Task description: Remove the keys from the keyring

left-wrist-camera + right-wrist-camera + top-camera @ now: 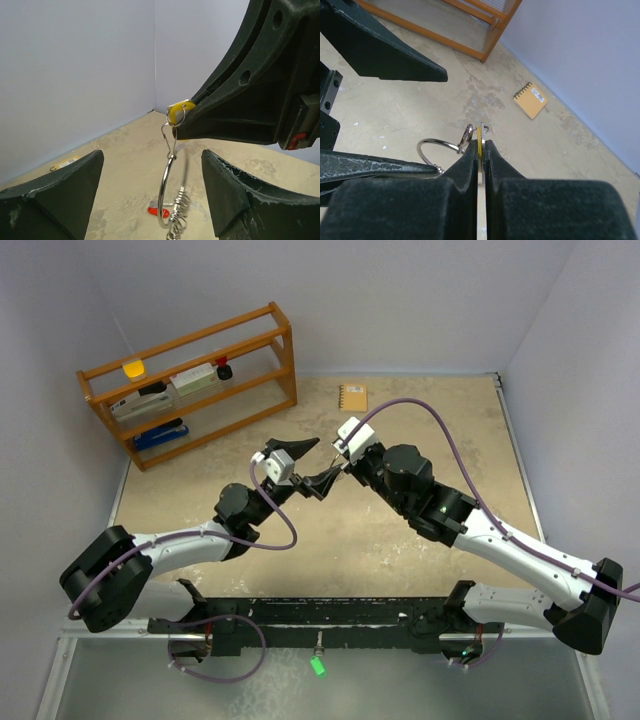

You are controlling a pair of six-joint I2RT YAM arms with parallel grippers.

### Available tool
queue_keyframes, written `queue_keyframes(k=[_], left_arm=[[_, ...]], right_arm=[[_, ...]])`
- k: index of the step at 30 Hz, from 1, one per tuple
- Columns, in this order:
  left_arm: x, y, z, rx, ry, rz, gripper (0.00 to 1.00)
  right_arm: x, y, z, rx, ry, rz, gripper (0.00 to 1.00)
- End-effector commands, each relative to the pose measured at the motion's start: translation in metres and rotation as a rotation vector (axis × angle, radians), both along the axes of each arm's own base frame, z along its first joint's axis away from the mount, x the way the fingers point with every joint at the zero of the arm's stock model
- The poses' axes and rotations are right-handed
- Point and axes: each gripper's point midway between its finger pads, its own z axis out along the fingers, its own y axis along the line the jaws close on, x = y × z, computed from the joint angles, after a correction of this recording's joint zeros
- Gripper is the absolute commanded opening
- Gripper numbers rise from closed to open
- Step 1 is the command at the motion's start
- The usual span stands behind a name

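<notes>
My right gripper is shut on the yellow-headed key and holds it in the air. A small clip links that key to the silver keyring, which hangs below it. In the left wrist view the keyring hangs between my left gripper's spread fingers, touching neither, with a bunch of silver metal parts at its bottom. A red-headed key lies loose on the table beneath. In the top view the left gripper and the right gripper meet tip to tip above mid-table.
A wooden rack holding small items stands at the back left. A small orange notebook lies at the back centre and also shows in the right wrist view. Walls close off the table's back and sides.
</notes>
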Motion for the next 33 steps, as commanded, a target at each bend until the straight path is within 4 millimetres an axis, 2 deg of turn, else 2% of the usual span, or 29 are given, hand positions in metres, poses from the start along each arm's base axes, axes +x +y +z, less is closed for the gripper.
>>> queue_keyframes(k=[1,11,24,27,33], left_arm=[[0.002,0.006,0.02,-0.044,-0.072,0.034,0.77],[0.009,0.001,0.013,-0.082,-0.068,0.041,0.78],[0.014,0.006,0.018,-0.15,-0.085,0.074,0.78],[0.014,0.006,0.017,-0.158,-0.08,0.07,0.75],[0.014,0.004,0.011,-0.159,-0.058,0.06,0.63]], right_arm=[[0.0,-0.002,0.039,0.08,-0.076,-0.015,0.0],[-0.003,0.002,0.043,0.102,-0.069,-0.006,0.0],[-0.005,0.004,0.042,0.097,-0.068,-0.003,0.0],[-0.005,0.004,0.042,0.095,-0.07,-0.003,0.0],[-0.005,0.006,0.042,0.098,-0.07,-0.003,0.0]])
